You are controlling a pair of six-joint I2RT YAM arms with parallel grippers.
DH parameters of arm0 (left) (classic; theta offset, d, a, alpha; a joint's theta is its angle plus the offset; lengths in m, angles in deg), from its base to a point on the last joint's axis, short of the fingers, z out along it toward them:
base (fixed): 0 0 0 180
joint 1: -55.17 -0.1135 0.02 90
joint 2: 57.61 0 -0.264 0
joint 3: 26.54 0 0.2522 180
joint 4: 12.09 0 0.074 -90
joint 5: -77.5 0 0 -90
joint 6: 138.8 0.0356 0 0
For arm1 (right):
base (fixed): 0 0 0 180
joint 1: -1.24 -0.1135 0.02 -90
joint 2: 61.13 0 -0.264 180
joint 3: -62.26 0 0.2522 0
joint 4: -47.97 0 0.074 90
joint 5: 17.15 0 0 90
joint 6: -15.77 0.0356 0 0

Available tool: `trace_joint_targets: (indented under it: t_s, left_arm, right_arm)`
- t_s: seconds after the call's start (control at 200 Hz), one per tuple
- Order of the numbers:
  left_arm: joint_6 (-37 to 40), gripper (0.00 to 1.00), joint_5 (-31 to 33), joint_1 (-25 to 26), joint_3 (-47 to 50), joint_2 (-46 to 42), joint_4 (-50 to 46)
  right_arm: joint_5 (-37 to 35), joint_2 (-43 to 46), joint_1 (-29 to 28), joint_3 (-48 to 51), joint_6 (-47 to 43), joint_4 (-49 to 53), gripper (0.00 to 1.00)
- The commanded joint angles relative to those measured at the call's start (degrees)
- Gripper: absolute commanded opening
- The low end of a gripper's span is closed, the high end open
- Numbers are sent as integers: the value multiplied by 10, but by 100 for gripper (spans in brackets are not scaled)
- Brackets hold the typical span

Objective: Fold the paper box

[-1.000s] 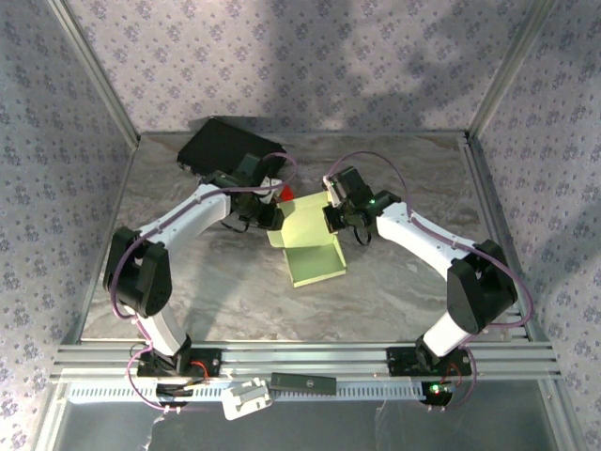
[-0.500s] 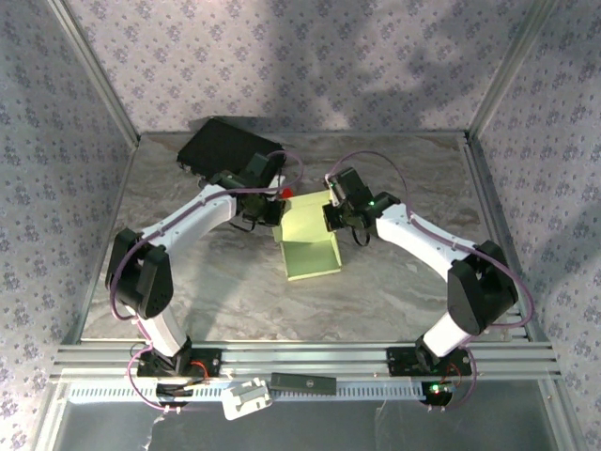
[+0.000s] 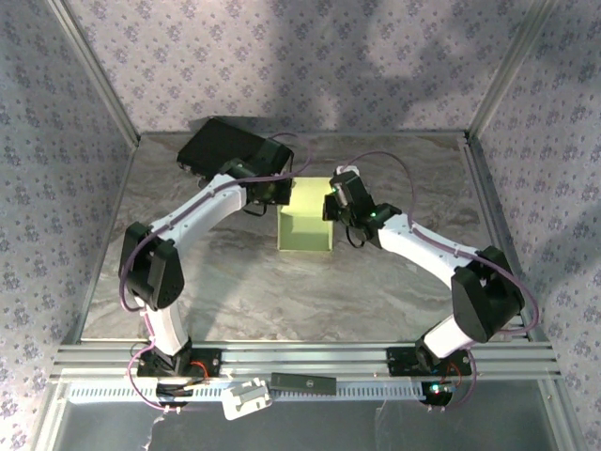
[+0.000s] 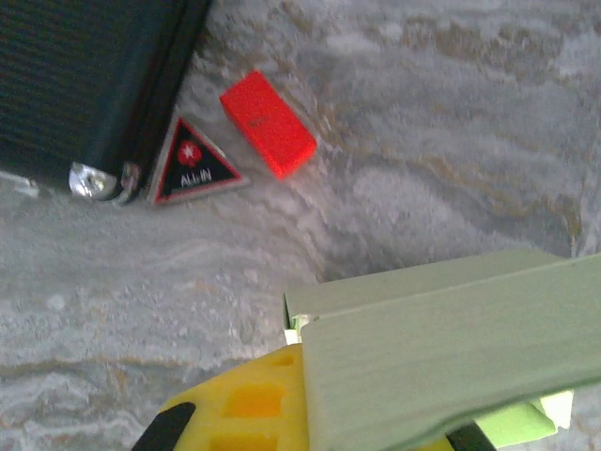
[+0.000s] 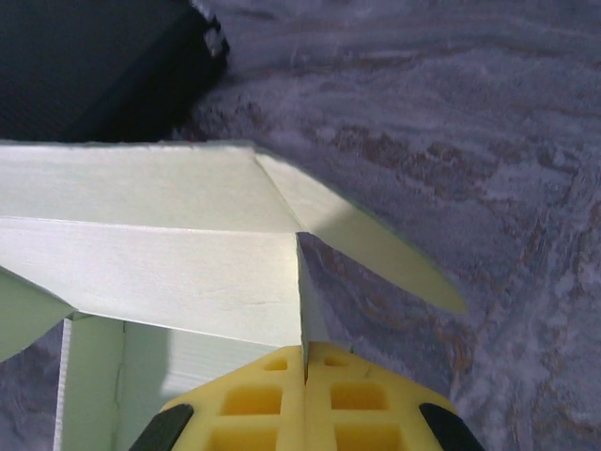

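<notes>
The pale green paper box (image 3: 305, 224) sits at mid-table, partly formed, with its back panel standing up. My left gripper (image 3: 284, 191) is at the box's back left corner. In the left wrist view a green wall (image 4: 451, 348) runs between the yellow fingers (image 4: 235, 404), and that gripper (image 4: 315, 395) is shut on it. My right gripper (image 3: 335, 202) is at the back right corner. In the right wrist view its fingers (image 5: 254, 399) press together on a thin cardboard edge (image 5: 302, 301), and the right gripper (image 5: 305, 355) is shut on the box (image 5: 150, 235).
A black case (image 3: 230, 148) lies at the back left, close behind the left gripper. In the left wrist view a red block (image 4: 268, 123) and a triangular tag (image 4: 192, 169) lie beside the case (image 4: 84, 75). Metal frame rails (image 3: 488, 235) border the table.
Both grippers moved toward the back of the table with the box. The box went from sitting at a slant to sitting straighter. The red block is now hidden under the left arm.
</notes>
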Motion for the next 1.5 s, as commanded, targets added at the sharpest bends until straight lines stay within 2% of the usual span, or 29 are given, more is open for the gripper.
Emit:
trace_joint_targets:
  t_s: [0.0,0.21,0.365,0.725,1.069,1.494]
  left_arm:
    - [-7,0,7,-2,-19,15,64]
    - [18,0,-15,-19,60,1,183]
    - [15,0,-47,-22,128,-26,255]
    - [-14,0,-78,-17,248,-80,337]
    - [-51,0,-46,20,354,-138,420]
    - [-67,0,11,63,411,-152,442]
  right_arm:
    - [-11,-21,-7,18,4,-109,0]
    - [-3,-51,3,62,-43,-252,0]
    - [19,-66,4,83,-61,-293,0]
    - [-18,-71,-29,158,-72,-382,0]
    - [-71,-52,-58,194,-85,-373,0]
    - [-113,-31,-87,200,-73,-301,1]
